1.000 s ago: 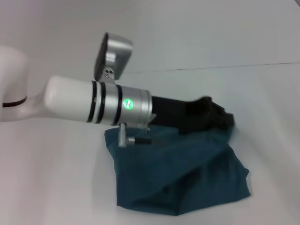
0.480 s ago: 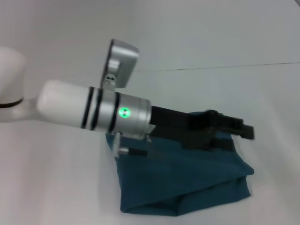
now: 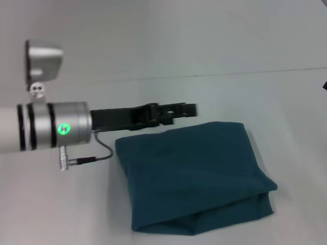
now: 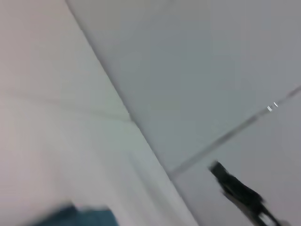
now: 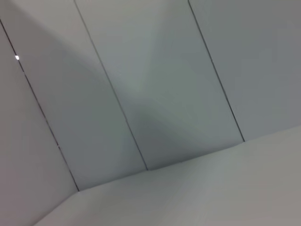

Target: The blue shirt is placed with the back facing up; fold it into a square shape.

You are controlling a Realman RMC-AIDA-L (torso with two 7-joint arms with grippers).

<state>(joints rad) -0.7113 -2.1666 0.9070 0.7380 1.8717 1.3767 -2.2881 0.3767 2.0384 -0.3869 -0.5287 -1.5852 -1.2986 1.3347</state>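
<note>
On my head feed the large dark teal-blue soft-fabric shirt (image 3: 191, 176) lies folded into a rough square on the plain white table (image 3: 286, 102), sitting toward the near side and a little right of centre. Its top layer is smooth and plain, with no lettering visible. Along the near edge and at the near right corner the layers stack up thick and slightly uneven, with one fold line running diagonally there.

My left gripper (image 3: 190, 109), black and slim, reaches in from the left on its silver-and-white arm, which shows a green light on the wrist ring. The tip hangs just beyond the far left part of the shirt, apart from the cloth and holding nothing. I cannot tell from this side-on angle whether its fingers are apart or together.

The left wrist feed shows mostly the white table and wall, with a sliver of the shirt (image 4: 80, 217) at one edge and a dark shape farther off.

My right gripper just shows at the right edge of the head feed; its wrist feed shows only pale wall panels.
</note>
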